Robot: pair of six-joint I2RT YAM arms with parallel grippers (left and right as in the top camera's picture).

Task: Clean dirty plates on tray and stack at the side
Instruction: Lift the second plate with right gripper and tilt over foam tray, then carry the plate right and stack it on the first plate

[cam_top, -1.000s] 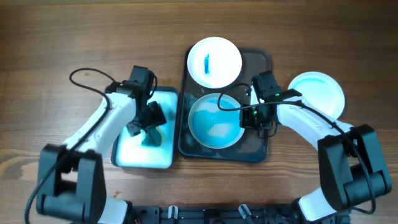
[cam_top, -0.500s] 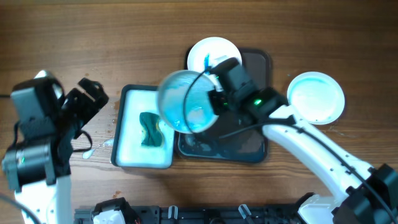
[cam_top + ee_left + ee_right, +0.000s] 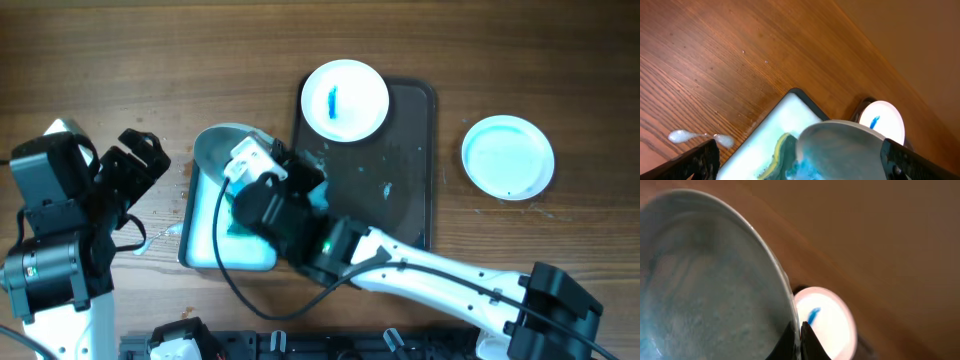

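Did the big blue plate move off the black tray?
Yes. The plate went left, off the tray, and now hangs over the white tub.

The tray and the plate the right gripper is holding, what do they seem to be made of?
Tray: probably plastic, dark and matte, with a moulded raised rim and rounded corners. Held plate: smooth, slightly glossy, thin-rimmed, clamped in the right gripper; plastic or glazed ceramic, I cannot tell which.
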